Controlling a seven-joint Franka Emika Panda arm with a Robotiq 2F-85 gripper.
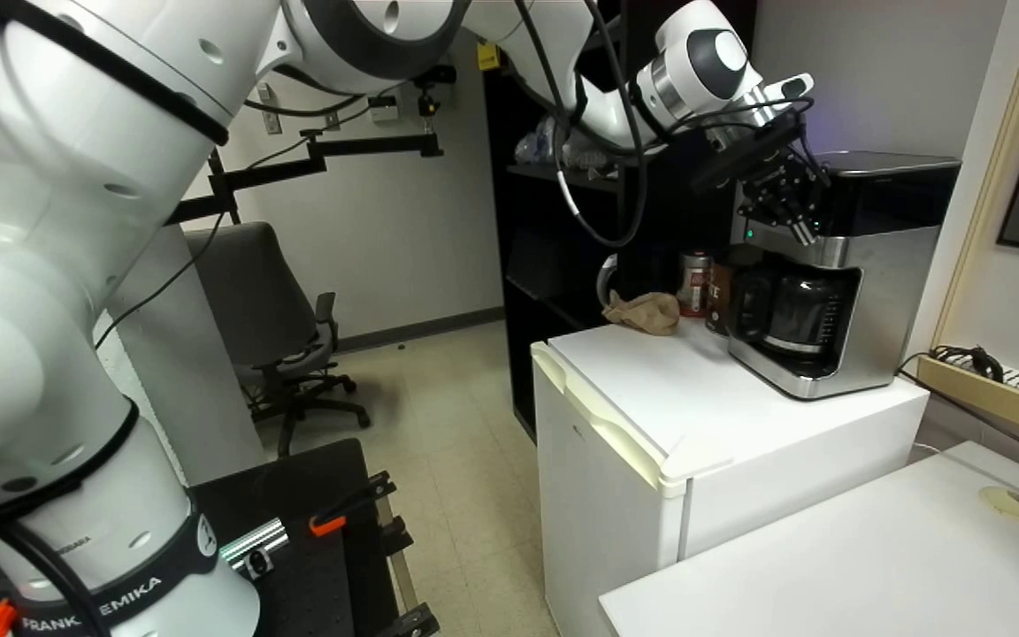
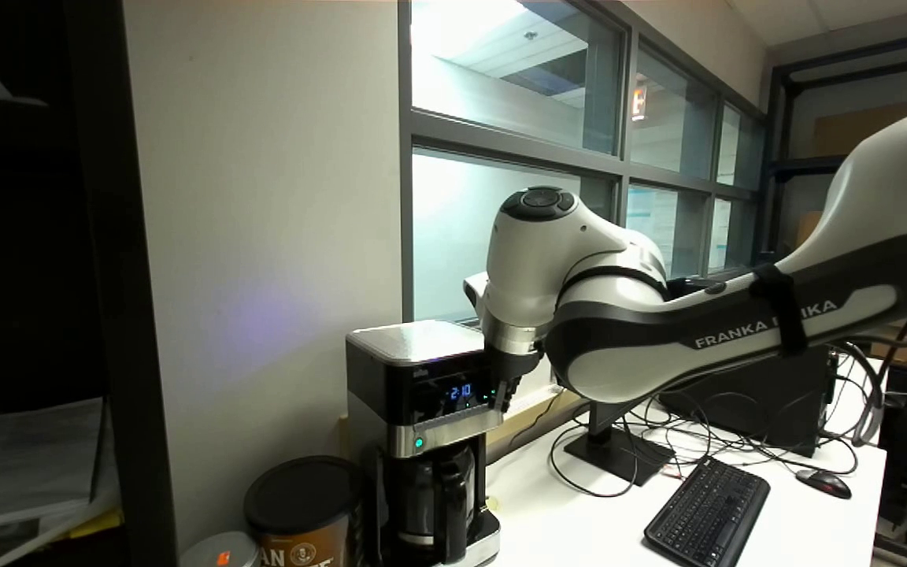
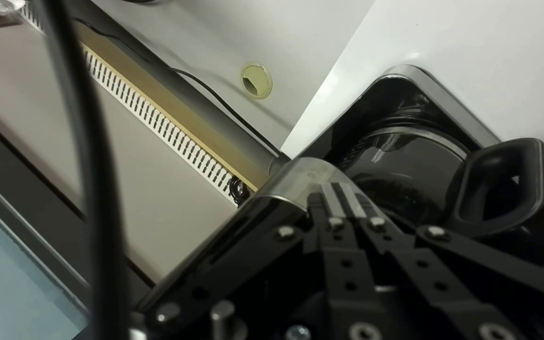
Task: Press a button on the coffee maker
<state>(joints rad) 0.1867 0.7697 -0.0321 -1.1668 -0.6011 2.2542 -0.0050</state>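
The coffee maker (image 1: pixel 894 301) is black and silver and stands on the white cabinet (image 1: pixel 678 389). It also shows in an exterior view (image 2: pixel 398 394) and in the wrist view (image 3: pixel 300 179). Its dark carafe (image 1: pixel 797 310) sits below the top block. Its front panel shows a lit clock display (image 2: pixel 461 391) and a round green-lit button (image 2: pixel 419 442) on the silver band. My gripper (image 1: pixel 801 232) is at the front panel, at the end away from the green button. In the wrist view its fingers (image 3: pixel 344 200) are together and hold nothing. I cannot tell whether the tips touch the panel.
A brown jar (image 2: pixel 304 543) and a can (image 1: pixel 695 283) stand beside the coffee maker. A tan cloth (image 1: pixel 645 314) lies near the cabinet's back edge. A wall and a wooden ledge (image 1: pixel 996 389) run behind the machine. A white desk (image 1: pixel 872 548) adjoins the cabinet.
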